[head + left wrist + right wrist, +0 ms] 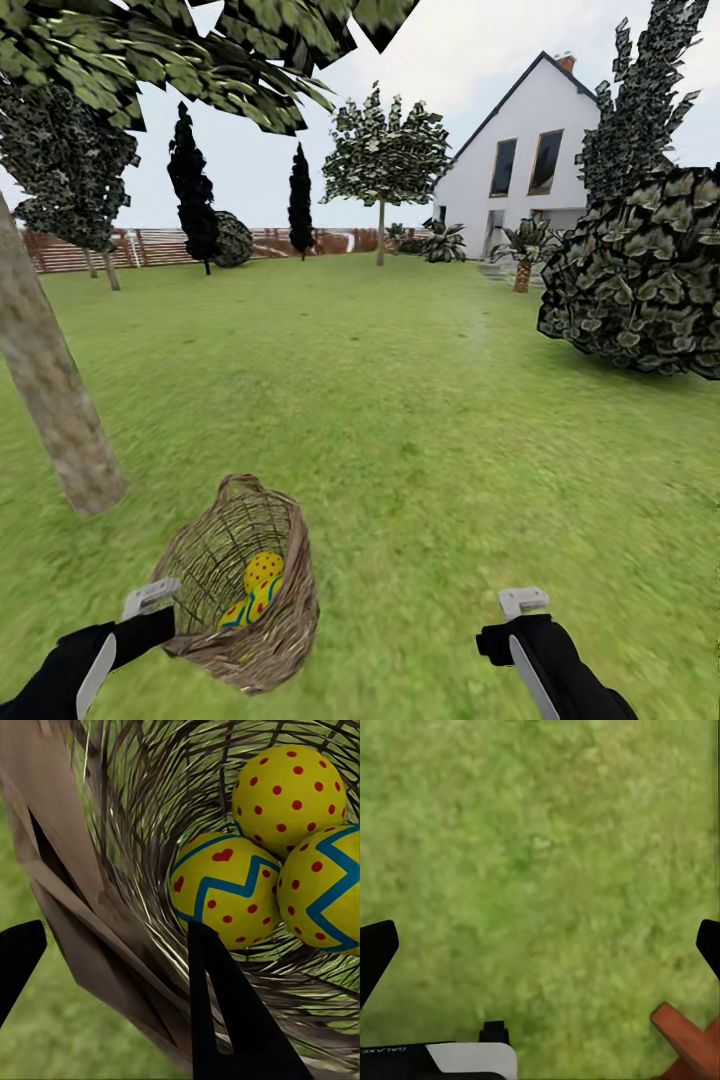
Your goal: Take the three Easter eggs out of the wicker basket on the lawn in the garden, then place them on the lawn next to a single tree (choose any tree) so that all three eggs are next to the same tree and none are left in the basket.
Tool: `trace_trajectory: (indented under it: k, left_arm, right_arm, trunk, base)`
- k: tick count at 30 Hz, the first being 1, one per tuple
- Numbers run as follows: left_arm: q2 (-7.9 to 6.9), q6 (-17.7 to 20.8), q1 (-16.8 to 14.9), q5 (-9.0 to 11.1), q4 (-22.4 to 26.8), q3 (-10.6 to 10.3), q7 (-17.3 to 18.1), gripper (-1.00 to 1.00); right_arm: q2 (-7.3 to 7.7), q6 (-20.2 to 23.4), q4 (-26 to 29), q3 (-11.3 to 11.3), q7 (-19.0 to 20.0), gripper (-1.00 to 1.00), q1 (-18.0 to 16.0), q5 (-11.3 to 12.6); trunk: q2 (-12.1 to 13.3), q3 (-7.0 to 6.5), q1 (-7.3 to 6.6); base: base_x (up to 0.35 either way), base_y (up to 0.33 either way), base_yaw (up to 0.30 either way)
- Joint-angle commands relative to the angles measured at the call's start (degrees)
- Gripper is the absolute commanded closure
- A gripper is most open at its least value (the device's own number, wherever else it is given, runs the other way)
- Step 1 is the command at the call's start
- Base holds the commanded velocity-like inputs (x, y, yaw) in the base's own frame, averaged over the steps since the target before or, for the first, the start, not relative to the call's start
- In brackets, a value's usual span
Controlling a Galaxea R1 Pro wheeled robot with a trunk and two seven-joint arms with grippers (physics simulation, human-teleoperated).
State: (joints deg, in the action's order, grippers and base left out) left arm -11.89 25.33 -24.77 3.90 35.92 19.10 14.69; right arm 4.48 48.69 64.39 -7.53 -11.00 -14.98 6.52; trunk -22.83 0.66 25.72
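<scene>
The wicker basket (265, 620) is held tipped above the lawn (420, 420), close to the pale trunk of a tree (50, 400). My left gripper (150, 600) is shut on the basket's rim wall (97, 907), one finger outside and the other finger (225, 1020) inside. All three Easter eggs lie together in the basket: a red-dotted one (289, 791), one with a heart and a blue zigzag (225, 896), and a third with a zigzag (322, 892). In the head view the eggs (262, 580) show yellow through the weave. My right gripper (523, 602) hangs open over bare grass (540, 870).
A large round bush (640, 280) stands at the right. Further back are a second light-leaved tree (382, 160), dark cone-shaped trees (192, 190), a slat fence (150, 245) and a white house (530, 150). An orange-brown piece (686, 1042) shows near the right gripper.
</scene>
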Motion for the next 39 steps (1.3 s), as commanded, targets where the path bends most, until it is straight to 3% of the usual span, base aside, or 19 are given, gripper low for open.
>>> trace_trajectory:
  k: [1,25,39]
  left_arm:
    - [0.03,0.5,0.0,0.8,0.1,0.2,0.2,1.0]
    - [-0.06,0.5,0.0,0.8,0.2,0.2,0.3,1.0]
    - [-0.06,0.5,0.0,0.8,0.1,0.2,0.3,1.0]
  right_arm:
    - [0.03,0.2,0.0,-0.2,-0.6,-1.0,0.0,0.6]
    - [-0.09,0.2,0.0,-0.2,-0.6,-1.0,0.0,0.6]
    - [-0.08,0.2,0.0,-0.2,-0.6,-1.0,0.0,0.5]
  trunk:
    - [-0.1,0.06,0.06]
    - [-0.1,0.06,0.06]
    - [-0.1,0.06,0.06]
  base:
    - [0.335,0.0,-0.196]
    - [0.335,0.0,-0.175]
    - [0.335,0.0,-0.006]
